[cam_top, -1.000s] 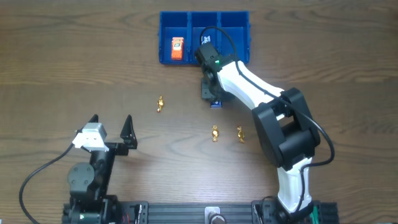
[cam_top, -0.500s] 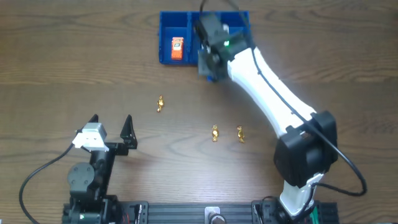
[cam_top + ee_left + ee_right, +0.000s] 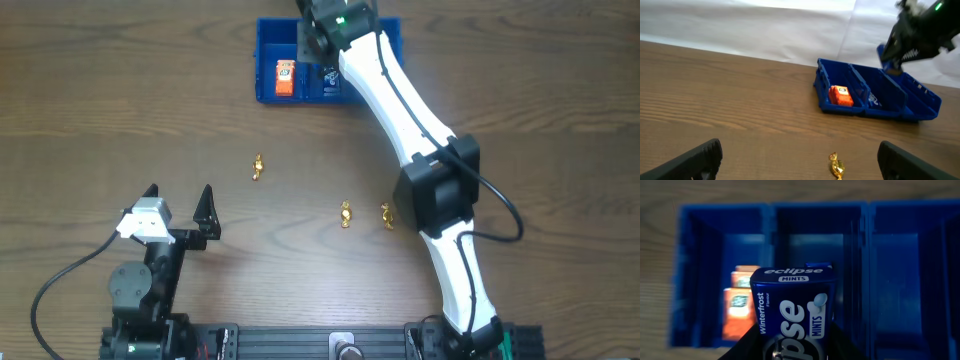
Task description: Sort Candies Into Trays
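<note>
A blue three-compartment tray (image 3: 385,45) stands at the far middle of the table. An orange candy (image 3: 286,78) lies in its left compartment (image 3: 700,280). My right gripper (image 3: 322,58) hangs over the tray, shut on a dark blue mint box (image 3: 792,305). That box (image 3: 330,78) is over the middle compartment. Three gold-wrapped candies (image 3: 258,167) (image 3: 346,214) (image 3: 386,214) lie on the wood. My left gripper (image 3: 178,195) stands open near the front left, holding nothing. One gold candy (image 3: 836,166) lies ahead of it.
The wooden table (image 3: 120,100) is bare to the left and right of the tray. The right arm (image 3: 400,110) stretches diagonally from the front right to the tray, passing to the right of the two nearer gold candies. A white backdrop (image 3: 765,25) rises behind the tray.
The right arm has carried the mint box from the table below the tray up and over the tray's compartments. The left arm has not moved.
</note>
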Controlling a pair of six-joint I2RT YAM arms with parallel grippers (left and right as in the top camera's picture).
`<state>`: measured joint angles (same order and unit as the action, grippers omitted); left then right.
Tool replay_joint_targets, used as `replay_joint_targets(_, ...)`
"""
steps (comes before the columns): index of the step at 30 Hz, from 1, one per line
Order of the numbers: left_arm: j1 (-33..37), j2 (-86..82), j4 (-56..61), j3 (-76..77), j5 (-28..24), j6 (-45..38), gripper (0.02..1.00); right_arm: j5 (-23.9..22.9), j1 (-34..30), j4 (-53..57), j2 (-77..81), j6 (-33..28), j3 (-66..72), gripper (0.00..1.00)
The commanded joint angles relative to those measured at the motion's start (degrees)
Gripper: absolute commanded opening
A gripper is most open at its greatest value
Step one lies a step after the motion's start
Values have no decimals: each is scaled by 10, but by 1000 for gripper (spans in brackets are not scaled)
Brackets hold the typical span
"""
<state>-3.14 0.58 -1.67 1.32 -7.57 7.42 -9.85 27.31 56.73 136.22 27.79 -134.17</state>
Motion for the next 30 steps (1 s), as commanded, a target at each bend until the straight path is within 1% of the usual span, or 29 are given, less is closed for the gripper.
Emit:
replay_joint_targets(1,2,-4,-20,-10,-10,-6,998,-6,-14,-5,3,-13,-21,191)
replay_joint_targets(4,2,-4,-20,-10,-10,-6,996,-8,-14,-7,8,-28,-21,196)
replay_joint_targets(15,2,-4,-20,-10,-10,-6,998,-26,-18,-9,31,-28,-21,202)
replay_joint_targets(22,2,-4,-20,-10,-10,-6,998,-26,-18,-11,37,-28,-21,270)
replay_joint_targets(24,2,-4,-20,-10,-10,-6,998,-26,-18,-11,39,-28,-21,340)
replay_joint_targets(26,2,-4,-20,-10,-10,-6,998,-26,-18,-11,41,-28,-21,522)
replay_joint_targets(30,2,-4,-20,-10,-10,-6,996,-25,-18,-13,40,-28,-21,805)
